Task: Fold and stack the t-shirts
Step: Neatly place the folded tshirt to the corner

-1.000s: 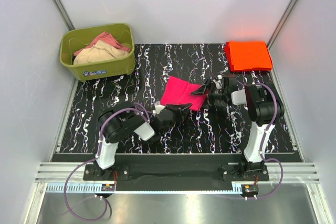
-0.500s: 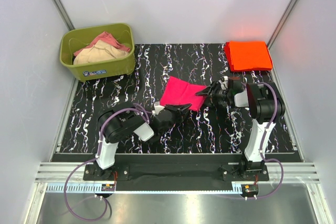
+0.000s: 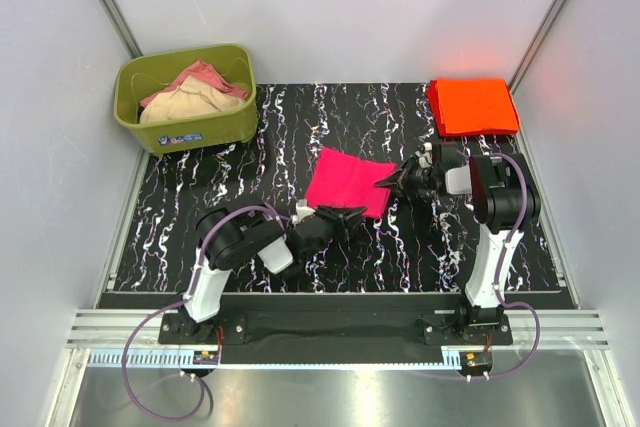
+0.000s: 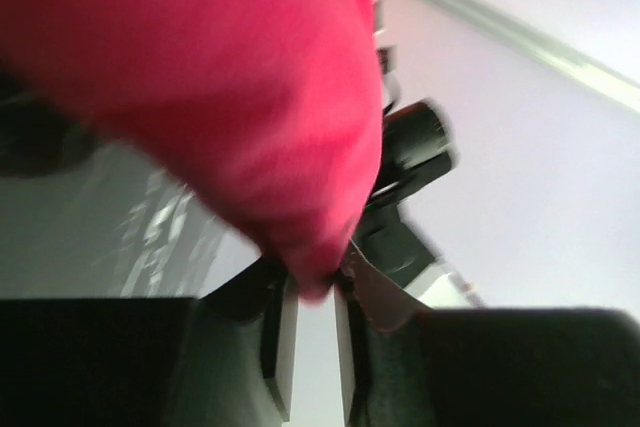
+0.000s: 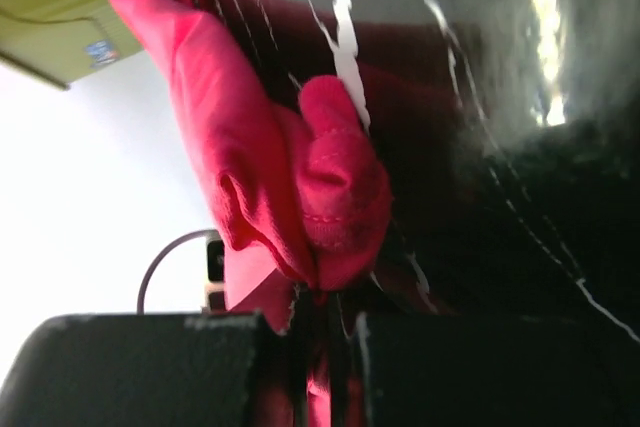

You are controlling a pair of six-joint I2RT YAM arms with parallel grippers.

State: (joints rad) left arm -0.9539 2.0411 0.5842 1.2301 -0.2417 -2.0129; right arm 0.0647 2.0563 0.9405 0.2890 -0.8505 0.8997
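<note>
Black mat: pink t-shirt lies folded mid-table. Orange-red t-shirt sits folded at the far right corner, well apart from it. Right gripper is clamped tight on the pink's right edge, cloth bunched between the jaws. Left gripper is nearly closed, pinching the near corner; looks like a thin bite. Likely step: carry pink onto orange. Let go with the left and move the pink with the right alone. Square the edges over orange before letting go.
</note>
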